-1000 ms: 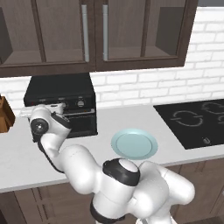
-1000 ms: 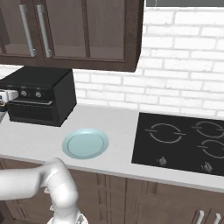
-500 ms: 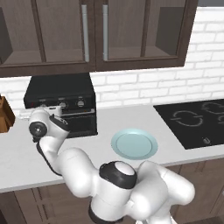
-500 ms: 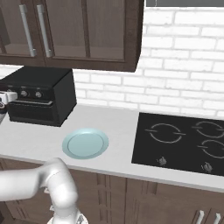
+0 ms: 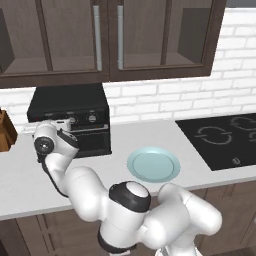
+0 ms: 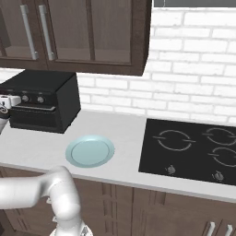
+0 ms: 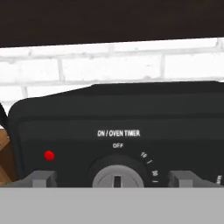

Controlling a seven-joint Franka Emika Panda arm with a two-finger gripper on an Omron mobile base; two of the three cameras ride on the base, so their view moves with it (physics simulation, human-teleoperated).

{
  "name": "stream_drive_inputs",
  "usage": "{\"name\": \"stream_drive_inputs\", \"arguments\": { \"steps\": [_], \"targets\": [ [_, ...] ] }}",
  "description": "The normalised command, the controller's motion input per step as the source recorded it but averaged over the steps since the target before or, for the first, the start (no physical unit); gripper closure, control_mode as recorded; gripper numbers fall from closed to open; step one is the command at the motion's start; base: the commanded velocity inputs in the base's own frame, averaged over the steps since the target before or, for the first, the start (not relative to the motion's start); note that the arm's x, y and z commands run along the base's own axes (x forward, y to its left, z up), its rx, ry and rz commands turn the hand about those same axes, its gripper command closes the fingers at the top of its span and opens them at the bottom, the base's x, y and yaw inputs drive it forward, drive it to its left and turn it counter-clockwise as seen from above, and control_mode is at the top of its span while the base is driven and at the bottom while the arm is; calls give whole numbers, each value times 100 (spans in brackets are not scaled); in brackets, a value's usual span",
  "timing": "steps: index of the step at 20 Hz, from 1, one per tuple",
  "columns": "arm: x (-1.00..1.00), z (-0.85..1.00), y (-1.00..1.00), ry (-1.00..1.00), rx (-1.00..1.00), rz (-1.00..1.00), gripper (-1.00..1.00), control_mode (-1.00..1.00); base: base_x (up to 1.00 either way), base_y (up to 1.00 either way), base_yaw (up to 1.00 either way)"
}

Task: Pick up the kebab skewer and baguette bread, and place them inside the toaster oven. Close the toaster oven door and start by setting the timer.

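Note:
The black toaster oven stands at the back left of the counter, and its door is up against the front. My gripper hovers open right in front of the knob panel. In the hand view the silver timer knob, labelled ON/OVEN TIMER, sits between my two fingertips, apart from both. The knob's mark points at OFF. A small red light lies to its left. The kebab skewer and baguette bread are out of view.
A bare pale blue plate lies on the counter right of the oven. The black cooktop is further right. A brown wooden block stands left of the oven. Dark cabinets hang above.
The hand has shifted only slightly in front of the oven's knob panel. The jaws stay wide and nothing else has moved.

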Motion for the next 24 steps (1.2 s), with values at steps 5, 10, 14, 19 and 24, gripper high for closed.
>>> {"name": "stream_drive_inputs", "arguments": {
  "steps": [5,10,14,19,24],
  "targets": [
    [1,0,-2,0,0,0,-100,-100,0,0,0],
    [-9,0,0,0,0,0,-100,-100,0,0,0],
    [-7,0,0,0,0,0,-100,-100,0,0,0],
    [0,0,0,0,0,0,-100,-100,0,0,0],
    [0,0,0,0,0,0,100,-100,0,0,0]
  ]
}}
